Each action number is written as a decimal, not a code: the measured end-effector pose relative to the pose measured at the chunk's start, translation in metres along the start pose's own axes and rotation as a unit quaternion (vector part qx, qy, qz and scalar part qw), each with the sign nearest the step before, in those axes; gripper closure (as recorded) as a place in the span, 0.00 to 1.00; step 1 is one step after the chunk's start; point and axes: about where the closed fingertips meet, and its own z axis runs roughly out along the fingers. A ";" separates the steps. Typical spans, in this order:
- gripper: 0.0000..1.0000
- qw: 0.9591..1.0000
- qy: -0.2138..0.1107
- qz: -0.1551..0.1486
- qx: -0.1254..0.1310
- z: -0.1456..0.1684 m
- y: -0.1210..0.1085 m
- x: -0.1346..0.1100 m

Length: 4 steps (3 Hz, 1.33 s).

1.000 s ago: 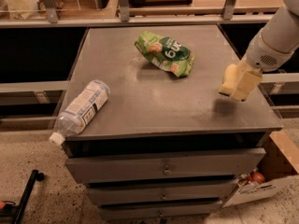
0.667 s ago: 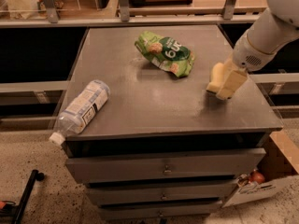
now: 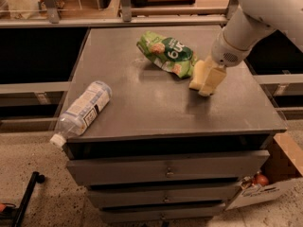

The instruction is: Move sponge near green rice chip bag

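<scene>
The sponge [image 3: 198,75] sits low at the tip of the gripper [image 3: 206,79], just above the table [image 3: 142,103]. Pale yellow against pale yellow, so I cannot tell whether the gripper is clamped on it. The chip bag [image 3: 168,53] lies just beside, to the camera's left and farther back. Its long axis slants toward the gripper, so only a short set-down seems left.

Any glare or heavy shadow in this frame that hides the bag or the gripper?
Camera view: warm, fairly even light from above; the green rice chip bag shows small glossy highlights, but its label is still legible. Camera view: the gripper, just right of the bag and low over the tabletop, throws only a soft shadow beneath itself, hiding nothing.
</scene>
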 end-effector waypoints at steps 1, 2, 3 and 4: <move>0.82 1.000 0.005 -0.011 -0.007 0.010 -0.009 -0.021; 0.59 1.000 0.010 -0.015 -0.011 0.019 -0.017 -0.038; 0.36 1.000 0.010 -0.016 -0.012 0.021 -0.016 -0.039; 0.13 1.000 0.010 -0.017 -0.013 0.024 -0.016 -0.040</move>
